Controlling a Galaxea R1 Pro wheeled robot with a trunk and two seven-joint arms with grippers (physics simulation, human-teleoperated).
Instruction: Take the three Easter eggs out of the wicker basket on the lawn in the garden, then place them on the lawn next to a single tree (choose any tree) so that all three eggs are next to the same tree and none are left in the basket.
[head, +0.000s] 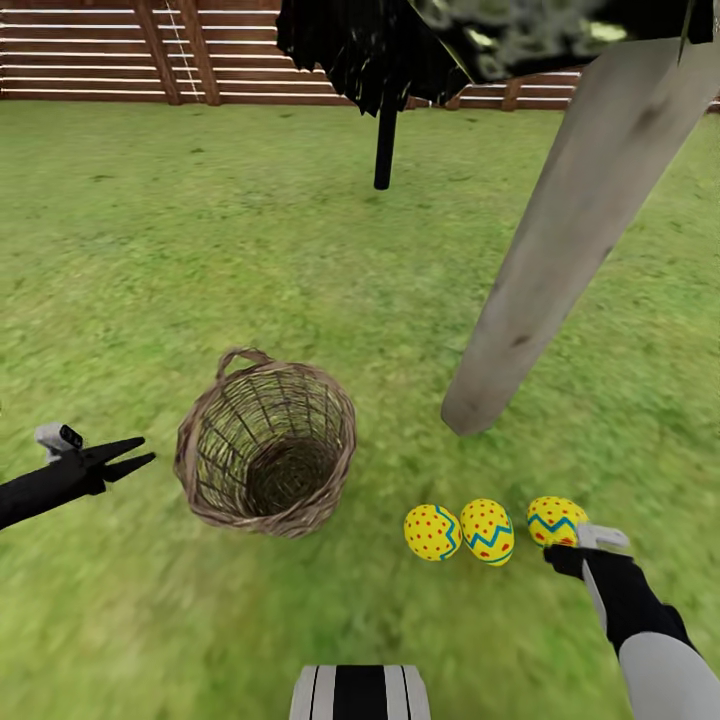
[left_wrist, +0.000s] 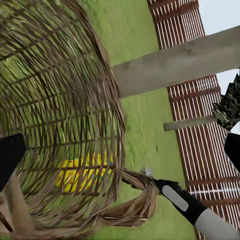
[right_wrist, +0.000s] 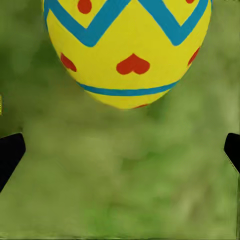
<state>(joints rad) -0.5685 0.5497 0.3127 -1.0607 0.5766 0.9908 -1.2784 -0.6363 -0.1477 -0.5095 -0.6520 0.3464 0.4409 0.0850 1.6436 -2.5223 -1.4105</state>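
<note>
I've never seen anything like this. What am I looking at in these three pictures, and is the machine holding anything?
These are simulator renders of a two-armed robot in a garden. The big picture looks down from its head: the left gripper and right gripper reach in from the sides. On the lawn stand an empty wicker basket and three painted eggs in a row near a leaning pale tree trunk. The other two pictures come from cameras on each wrist. The left one looks through the basket's weave; the right one looks at the nearest egg on the grass. Both sets of jaws stand open, holding nothing.
</note>
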